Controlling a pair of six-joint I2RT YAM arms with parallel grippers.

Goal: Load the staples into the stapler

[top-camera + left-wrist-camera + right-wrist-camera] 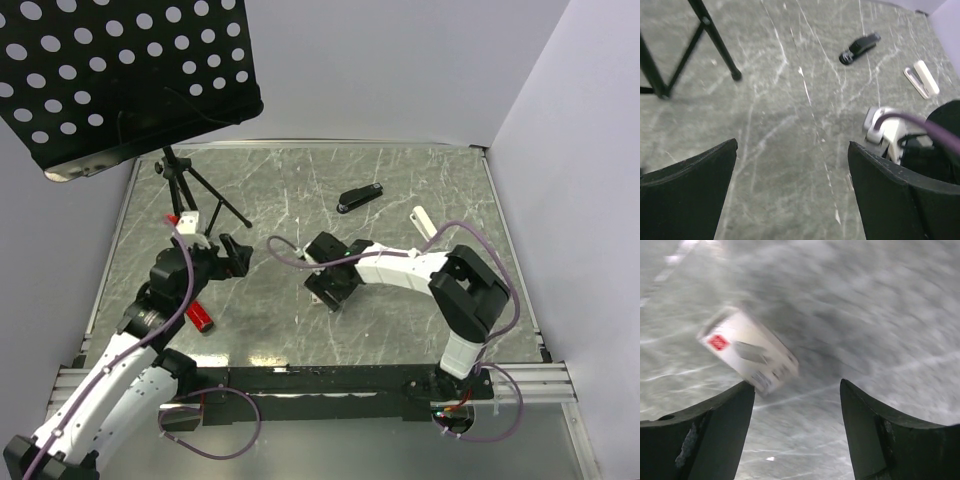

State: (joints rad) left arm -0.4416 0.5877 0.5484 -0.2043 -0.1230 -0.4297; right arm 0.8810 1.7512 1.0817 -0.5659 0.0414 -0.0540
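Observation:
The staples box [747, 354], small and white with a red mark, lies on the table just ahead of my right gripper's left finger, blurred. My right gripper [797, 390] is open and empty, low over the table; in the top view it [325, 272] sits mid-table and hides the box. A black stapler [360, 197] lies closed behind it, also in the left wrist view [860, 47]. A small white bar with a greyish see-through rectangle beside it [921, 80] lies right of the stapler [423, 220]. My left gripper [792, 150] is open and empty, above the table at the left [235, 255].
A music stand's tripod legs [195, 195] stand at the back left, with its perforated black desk [120, 70] overhead. A red object [200, 317] lies by my left arm. My right arm's purple cable [290, 255] loops near its wrist [890, 130].

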